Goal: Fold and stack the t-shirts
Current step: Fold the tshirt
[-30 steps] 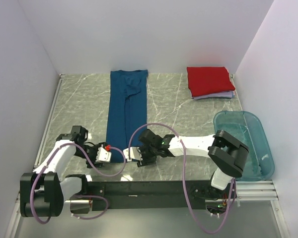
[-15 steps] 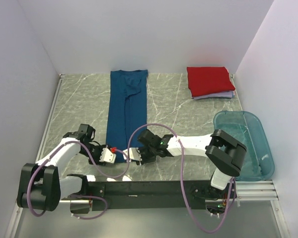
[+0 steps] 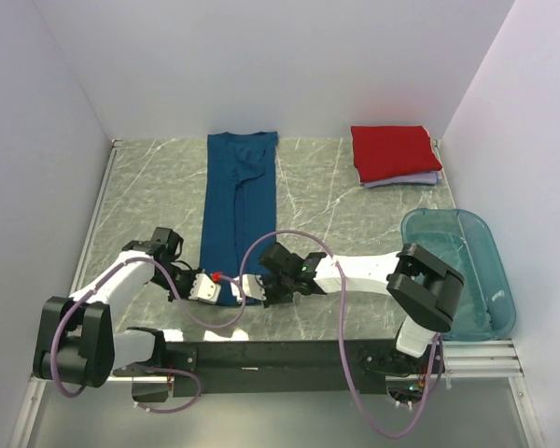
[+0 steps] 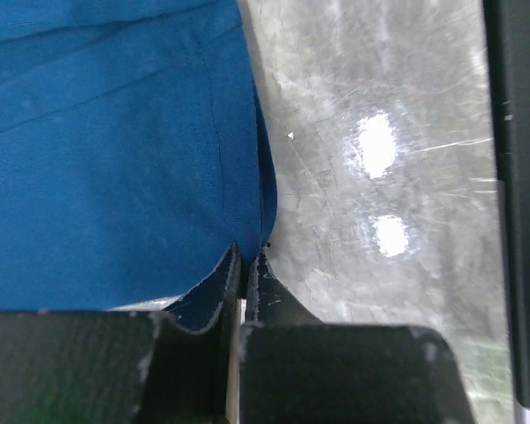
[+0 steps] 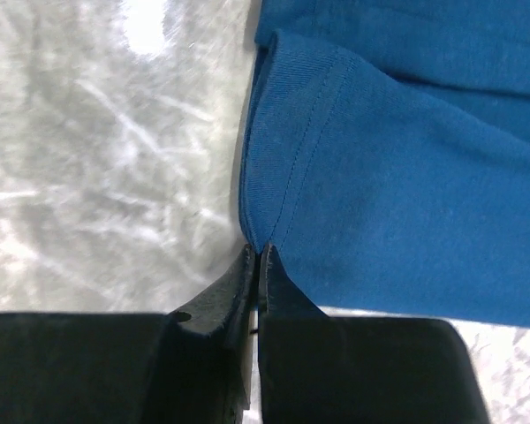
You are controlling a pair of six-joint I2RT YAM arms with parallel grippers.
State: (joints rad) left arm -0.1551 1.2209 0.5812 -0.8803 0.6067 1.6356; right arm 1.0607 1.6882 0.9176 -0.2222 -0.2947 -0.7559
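Note:
A dark blue t-shirt [image 3: 238, 205] lies folded into a long narrow strip, running from the back wall toward the arms. At the strip's near end, my left gripper [image 3: 215, 285] is shut on its left corner; the wrist view shows blue cloth [image 4: 115, 159] pinched between the jaws [image 4: 245, 256]. My right gripper [image 3: 247, 287] is shut on the right corner, its jaws [image 5: 257, 250] nipping the hemmed edge of the shirt [image 5: 406, 177]. A folded red t-shirt [image 3: 392, 151] rests on a folded pale lavender t-shirt [image 3: 401, 179] at the back right.
A translucent teal plastic tub [image 3: 462, 271] stands at the right edge beside the right arm's elbow. The marbled table top [image 3: 149, 187] is bounded by white walls at the back and both sides. The black base rail [image 3: 280, 355] runs along the near edge.
Both grippers stayed at the near end of the blue shirt and went from open to shut on its two corners.

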